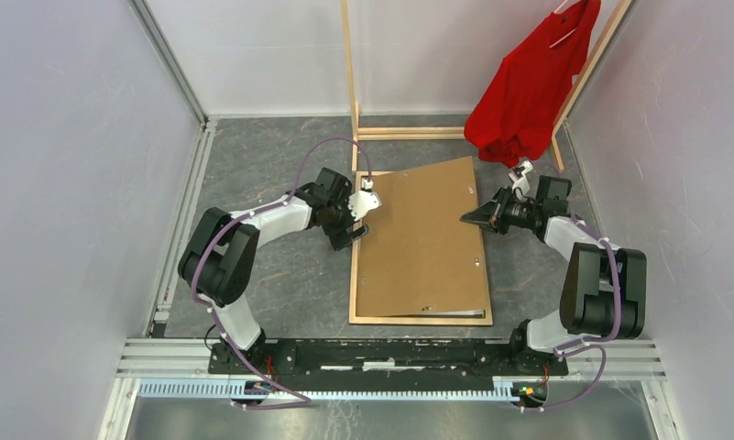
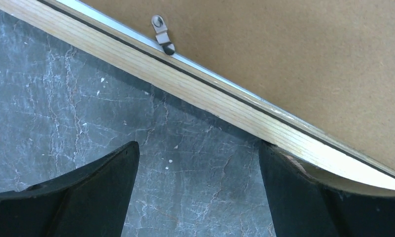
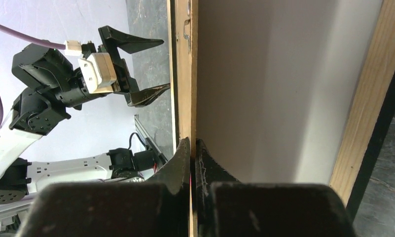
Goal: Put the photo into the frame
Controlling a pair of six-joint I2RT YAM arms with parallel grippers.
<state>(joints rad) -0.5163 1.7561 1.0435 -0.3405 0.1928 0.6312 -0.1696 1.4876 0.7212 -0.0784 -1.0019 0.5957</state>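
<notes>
The right gripper (image 3: 193, 143) has its jaws pinched on the thin edge of the brown backing board (image 3: 185, 74). Right of it a white surface (image 3: 264, 98) runs to the light wood rail of the frame (image 3: 363, 98); the left gripper (image 3: 165, 63) gapes beyond

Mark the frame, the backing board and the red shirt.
frame (image 2: 185, 89): left wrist view, its light wooden rail.
backing board (image 1: 422, 229): top view, middle of its brown face.
red shirt (image 1: 528, 92): top view, middle of the cloth.

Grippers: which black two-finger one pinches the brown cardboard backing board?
The right gripper, shut on the brown cardboard backing board; the left gripper stands open.
</notes>
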